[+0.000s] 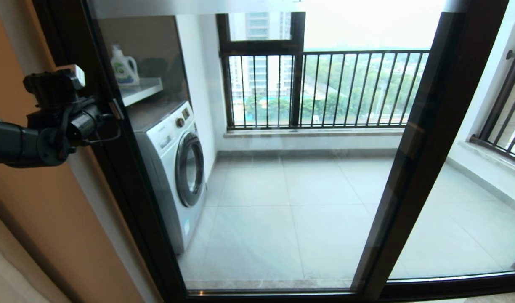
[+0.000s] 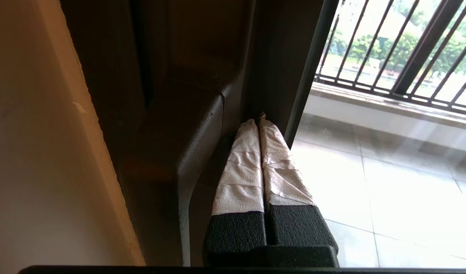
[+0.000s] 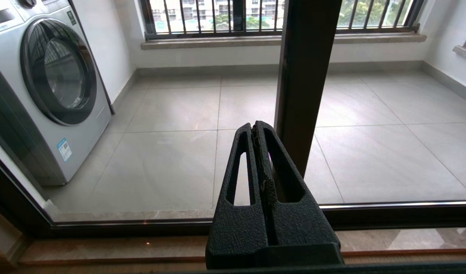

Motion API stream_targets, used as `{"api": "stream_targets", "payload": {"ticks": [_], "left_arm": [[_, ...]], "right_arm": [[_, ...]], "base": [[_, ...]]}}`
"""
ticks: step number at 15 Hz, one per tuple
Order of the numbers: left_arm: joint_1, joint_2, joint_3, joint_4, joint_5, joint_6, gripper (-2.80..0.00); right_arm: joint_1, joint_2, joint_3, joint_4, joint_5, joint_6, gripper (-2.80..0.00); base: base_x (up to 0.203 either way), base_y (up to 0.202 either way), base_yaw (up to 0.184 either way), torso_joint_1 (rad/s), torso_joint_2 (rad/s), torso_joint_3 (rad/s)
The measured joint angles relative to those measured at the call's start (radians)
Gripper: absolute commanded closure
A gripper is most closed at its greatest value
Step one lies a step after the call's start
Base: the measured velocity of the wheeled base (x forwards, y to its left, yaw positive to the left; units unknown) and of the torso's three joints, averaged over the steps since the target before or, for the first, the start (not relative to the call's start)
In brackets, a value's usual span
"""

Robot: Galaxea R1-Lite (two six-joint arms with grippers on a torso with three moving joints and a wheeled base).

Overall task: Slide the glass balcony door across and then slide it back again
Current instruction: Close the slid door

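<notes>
Head view shows the glass balcony door [image 1: 257,168] filling most of the frame, its dark left upright running down beside the tan wall [image 1: 38,219] and its right upright [image 1: 426,143] crossing the balcony scene at a slant. The left gripper [image 1: 108,111] is raised at that left upright, level with a small pale fitting on the frame. From the left wrist camera, its tape-wrapped fingers [image 2: 242,167] are pressed together with nothing between them, tips resting in the corner where the dark frame [image 2: 202,125] meets the glass edge.

The right gripper [image 3: 257,127] hangs low in front of the glass, near the bottom track [image 3: 389,213], its black slotted fingers also closed against each other and empty; the right upright stands just behind it.

Beyond the glass, a silver front-loading washing machine [image 1: 173,168] stands against the left balcony wall, its round porthole door shut; whether anything is in the drum cannot be told. On a white shelf [image 1: 139,90] above it sits a white detergent jug [image 1: 124,67] with a green label, cap on. Black railing bars [image 1: 346,88] line the far window over a grey tiled floor [image 1: 291,210].
</notes>
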Motion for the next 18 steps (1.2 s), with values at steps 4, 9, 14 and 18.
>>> {"api": "stream_targets", "payload": {"ticks": [4, 9, 14, 18], "left_arm": [[0.030, 0.020, -0.028, 0.007, -0.001, 0.001, 0.00], [0.032, 0.026, -0.036, 0.007, -0.012, 0.001, 0.00], [0.033, 0.017, -0.016, -0.008, -0.019, -0.001, 0.00], [0.021, -0.063, 0.130, -0.003, -0.094, -0.003, 0.00]], "right_arm": [[0.000, 0.000, 0.000, 0.000, 0.000, 0.000, 0.00], [0.000, 0.000, 0.000, 0.000, 0.000, 0.000, 0.00], [0.000, 0.000, 0.000, 0.000, 0.000, 0.000, 0.00], [0.000, 0.000, 0.000, 0.000, 0.000, 0.000, 0.00]], "base": [[0.000, 0.000, 0.000, 0.000, 0.00, 0.000], [0.000, 0.000, 0.000, 0.000, 0.00, 0.000], [0.000, 0.000, 0.000, 0.000, 0.00, 0.000], [0.000, 0.000, 0.000, 0.000, 0.00, 0.000]]}}
